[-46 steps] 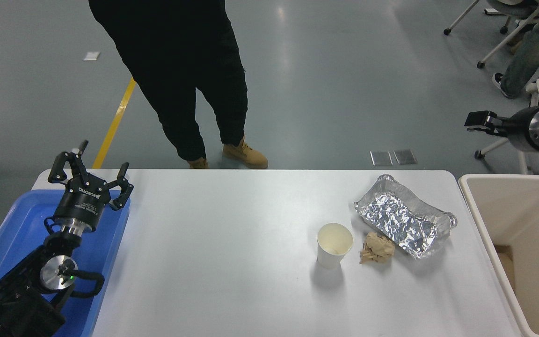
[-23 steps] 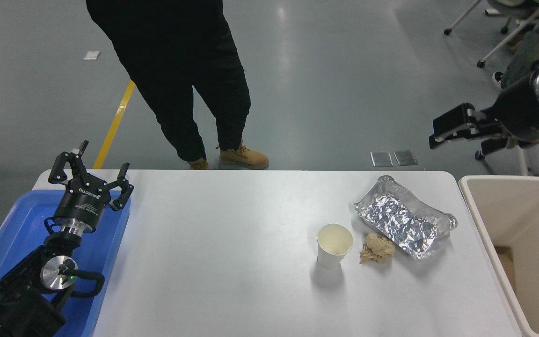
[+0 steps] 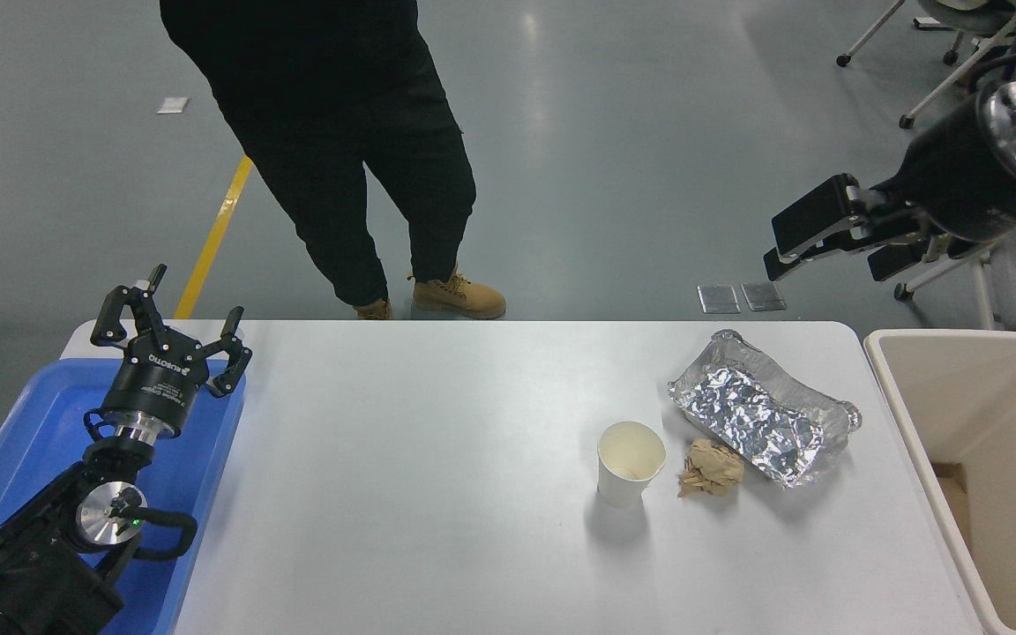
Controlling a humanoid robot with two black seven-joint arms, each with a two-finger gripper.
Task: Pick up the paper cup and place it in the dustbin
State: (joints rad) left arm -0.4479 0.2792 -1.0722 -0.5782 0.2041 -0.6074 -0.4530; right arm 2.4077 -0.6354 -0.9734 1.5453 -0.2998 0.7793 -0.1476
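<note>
Paper cup (image 3: 631, 462) stands upright on the white worktop (image 3: 437, 494), right of centre, open mouth up, cream interior visible. Nothing touches it. Just beside it on the right lies a crumpled brown paper wad (image 3: 712, 468), apart from the cup by a narrow gap. Behind the wad and touching or nearly touching it sits a crinkled foil tray (image 3: 759, 410), set at an angle, its long side running from upper left to lower right.

Dustbin (image 3: 931, 441): beige, rectangular, thick rim, standing off the worktop's right edge; its open top faces the camera. A brownish patch shows low inside it; cannot tell what it is.

Right tool (image 3: 781, 247) is high in the air beyond the worktop's far right corner, over the floor, well apart from the cup. It points mostly down and slightly to the left. Its two flat fingers (image 3: 812, 220) are spread wide apart, with nothing between them.

Left tool (image 3: 168, 331) is parked at the lower left, over the far end of a blue plastic tray (image 3: 23, 441), fingers spread apart, holding nothing.

A person in black trousers and tan boots (image 3: 459, 295) stands at the worktop's far side, left of centre. Office chair legs (image 3: 914, 70) at top right.
</note>
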